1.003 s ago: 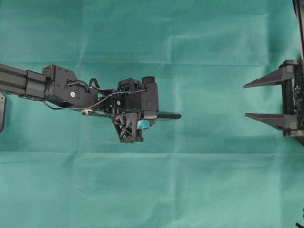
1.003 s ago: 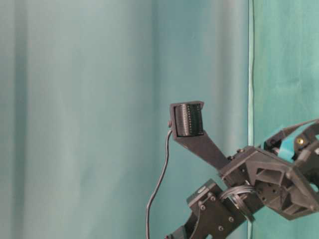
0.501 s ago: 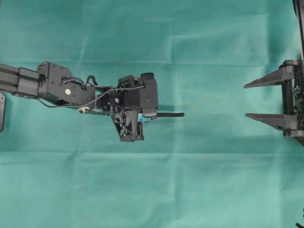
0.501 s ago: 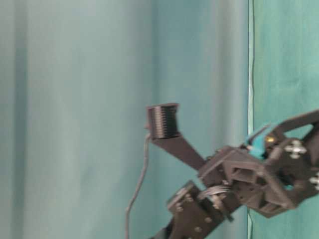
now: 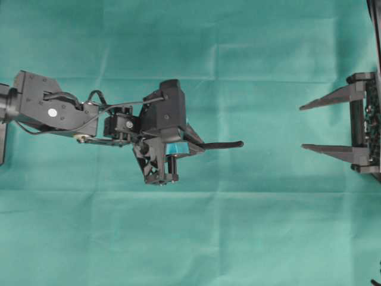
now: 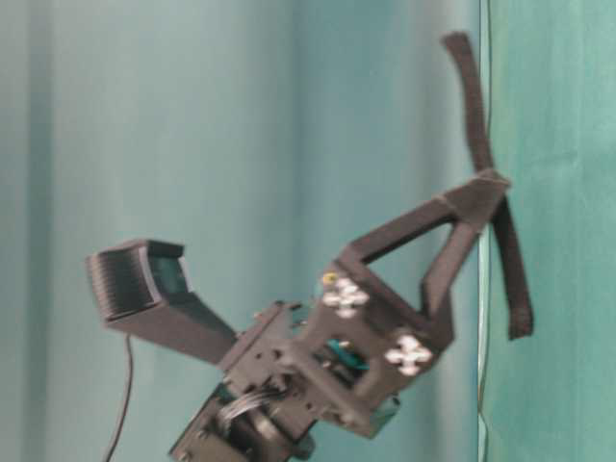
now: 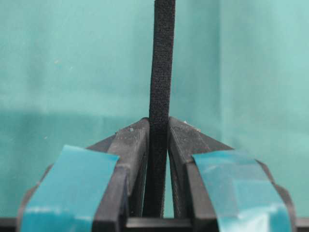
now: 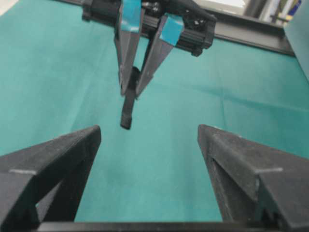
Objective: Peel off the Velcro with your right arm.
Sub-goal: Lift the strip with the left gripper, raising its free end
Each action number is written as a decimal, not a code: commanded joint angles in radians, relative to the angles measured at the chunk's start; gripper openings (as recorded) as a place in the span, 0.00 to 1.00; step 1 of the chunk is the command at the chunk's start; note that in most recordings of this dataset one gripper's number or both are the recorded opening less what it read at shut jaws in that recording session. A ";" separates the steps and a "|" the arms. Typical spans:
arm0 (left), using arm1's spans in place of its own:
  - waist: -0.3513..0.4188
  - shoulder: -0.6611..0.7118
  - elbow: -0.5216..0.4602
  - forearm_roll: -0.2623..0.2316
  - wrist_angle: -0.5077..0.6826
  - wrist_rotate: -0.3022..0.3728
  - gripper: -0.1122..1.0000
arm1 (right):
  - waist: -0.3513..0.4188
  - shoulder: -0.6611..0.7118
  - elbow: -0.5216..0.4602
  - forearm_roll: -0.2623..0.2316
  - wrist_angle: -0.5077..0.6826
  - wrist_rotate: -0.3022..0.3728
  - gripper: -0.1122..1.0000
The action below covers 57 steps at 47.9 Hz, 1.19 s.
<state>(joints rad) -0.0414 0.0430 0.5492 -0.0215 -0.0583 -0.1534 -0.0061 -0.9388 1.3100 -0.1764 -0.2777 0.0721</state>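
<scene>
Velcro (image 5: 223,145): a thin black strip held off the bench, over its middle, pinched partway along its length. In the overhead view it runs level, its free end toward the right edge. In the table-level view (image 6: 486,183) both ends stick out past the fingertips, about equally long.

Left claw (image 7: 158,126): narrow, clamped on the Velcro. The wrist view shows the strip squeezed between the two black fingers (image 7: 130,145), each with a teal patch farther back. In the overhead view (image 5: 201,145) it sits left of the bench's centre, pointing right.

Right claw (image 5: 303,126): wide, holding nothing. Its two pointed dark fingers (image 5: 330,151) reach in from the right edge of the bench, aimed at the left claw. From its own wrist view (image 8: 148,129) the strip's end (image 8: 127,108) hangs between and beyond the two fingertips.

Gap: Velcro and right claw are well apart, with bare cloth between them.

Bench (image 5: 190,238): covered in green cloth with fold creases.

Backdrop (image 6: 192,144): green curtain behind the left claw in the table-level view.
</scene>
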 commanded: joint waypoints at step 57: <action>-0.020 -0.133 0.196 -0.006 -0.469 -0.566 0.19 | -0.041 0.422 -0.210 -0.080 -0.229 -0.256 0.58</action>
<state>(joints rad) -0.0675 -0.0767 0.7578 -0.0261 -0.5077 -0.7148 -0.0445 -0.5277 1.1275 -0.2592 -0.4755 -0.1825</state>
